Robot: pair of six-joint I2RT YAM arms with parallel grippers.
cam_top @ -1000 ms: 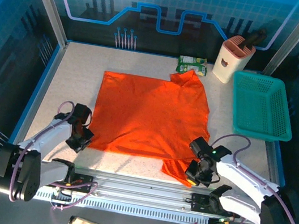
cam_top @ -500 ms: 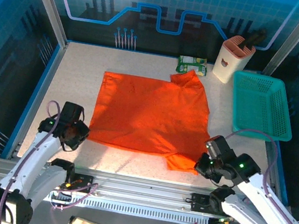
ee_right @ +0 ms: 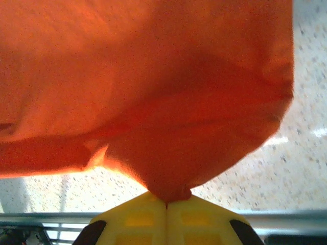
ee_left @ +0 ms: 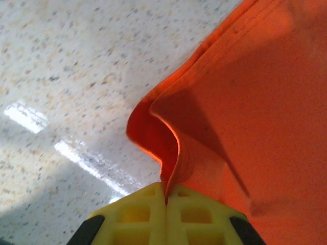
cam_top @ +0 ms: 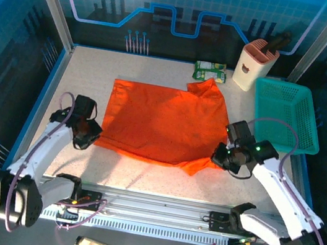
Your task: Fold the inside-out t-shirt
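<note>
Bright orange wrinkly cloth t-shirt [cam_top: 164, 119] is spread mid-table on the speckled white tabletop [cam_top: 142, 175], long axis left-right. Left gripper [cam_top: 89, 140] is clamped on its near-left corner, right gripper [cam_top: 219, 159] on the near-right sleeve corner. The shirt body lies beyond both, so the fold likely goes toward the far edge.

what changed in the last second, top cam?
Both arms carried the near edge of the t-shirt away from their bases. The left gripper moved a little, the right gripper farther, taking the near right sleeve with it. Both stayed shut on the cloth. The shirt's far edge, the basket, the green packet and the beige holder kept their places.
</note>
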